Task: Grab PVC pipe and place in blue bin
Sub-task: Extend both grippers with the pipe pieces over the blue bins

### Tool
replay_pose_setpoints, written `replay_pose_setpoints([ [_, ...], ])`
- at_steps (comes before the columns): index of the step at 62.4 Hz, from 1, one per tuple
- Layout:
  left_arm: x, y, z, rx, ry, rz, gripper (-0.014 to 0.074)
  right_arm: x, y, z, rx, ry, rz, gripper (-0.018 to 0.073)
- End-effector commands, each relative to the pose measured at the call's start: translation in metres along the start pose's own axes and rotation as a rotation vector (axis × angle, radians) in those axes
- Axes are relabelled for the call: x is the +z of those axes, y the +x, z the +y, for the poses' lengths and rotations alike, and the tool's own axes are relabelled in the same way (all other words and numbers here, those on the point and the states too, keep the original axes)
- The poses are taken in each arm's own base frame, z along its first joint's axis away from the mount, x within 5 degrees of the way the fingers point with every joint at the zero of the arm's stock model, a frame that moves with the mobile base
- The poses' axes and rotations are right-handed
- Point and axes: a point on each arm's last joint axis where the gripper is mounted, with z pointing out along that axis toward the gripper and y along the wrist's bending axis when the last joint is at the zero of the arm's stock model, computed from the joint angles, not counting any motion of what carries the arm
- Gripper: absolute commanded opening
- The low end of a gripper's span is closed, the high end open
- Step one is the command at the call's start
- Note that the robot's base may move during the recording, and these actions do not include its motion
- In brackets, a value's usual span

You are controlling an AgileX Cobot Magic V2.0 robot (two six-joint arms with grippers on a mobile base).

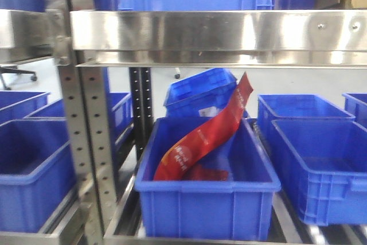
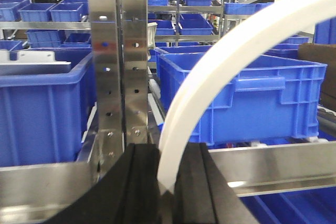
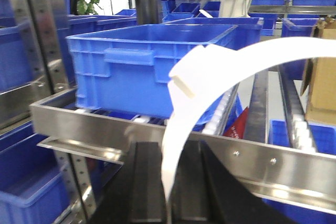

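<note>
Left gripper [image 2: 170, 156] sits closest, its black fingers [image 2: 137, 182] pinched shut on the white pipe [image 2: 220, 72]. The pipe arcs up and to the right, and its far end is cut off. A bin [image 2: 252, 103] stands ahead, beyond a steel rail [image 2: 273, 163]. The right gripper [image 3: 169, 153] likewise clamps a white pipe [image 3: 262, 59], jointed partway and running off-frame. Whether it is the same pipe cannot be told. The blurred front view catches several bins, one [image 1: 200, 205] holding a red bag [image 1: 206, 136].
</note>
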Motion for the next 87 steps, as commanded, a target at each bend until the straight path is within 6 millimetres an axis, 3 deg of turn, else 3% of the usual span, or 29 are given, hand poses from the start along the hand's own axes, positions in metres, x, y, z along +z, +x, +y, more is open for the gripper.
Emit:
replay_pose_setpoints([
  [1, -0.0014, -0.0034, -0.0004, -0.002, 0.003, -0.027, -0.0111, -0.0008, -0.0022, 0.0003, -0.013, -0.004, -0.028, -0.0168],
  [87, -0.0014, -0.0034, -0.0004, -0.002, 0.003, -0.027, -0.0111, -0.0008, -0.0035, 0.0006, -0.013, -0.007, -0.042, -0.0168],
])
